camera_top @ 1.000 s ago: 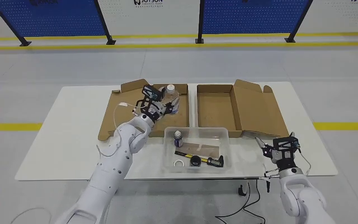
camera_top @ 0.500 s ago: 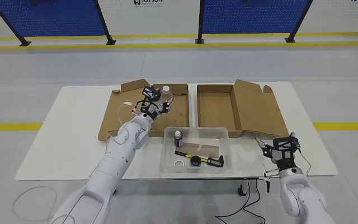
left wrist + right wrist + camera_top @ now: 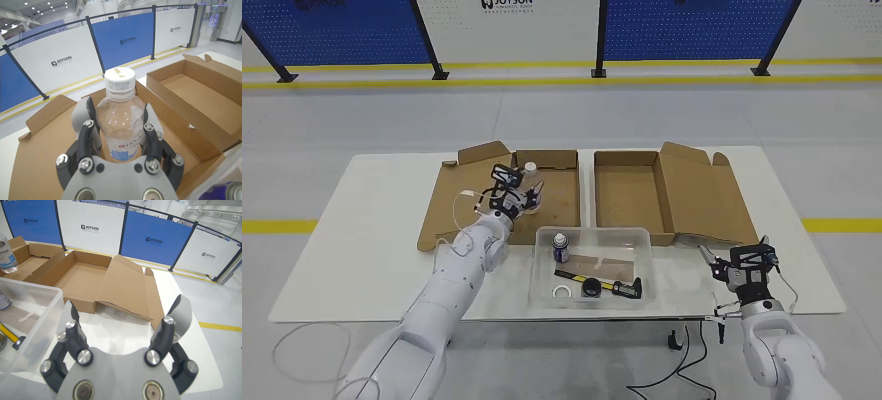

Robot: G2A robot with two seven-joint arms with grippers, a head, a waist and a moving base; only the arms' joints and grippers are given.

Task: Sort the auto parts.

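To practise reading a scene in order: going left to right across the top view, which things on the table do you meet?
Left cardboard box → right cardboard box → right tool. The clear bin overlaps both boxes, so it is left out.

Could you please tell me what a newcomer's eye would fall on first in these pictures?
The left gripper clasping a clear bottle, upright in the left box, draws the eye first. Next comes the plastic bin of small items at the table's front edge. The right gripper is open beside it.
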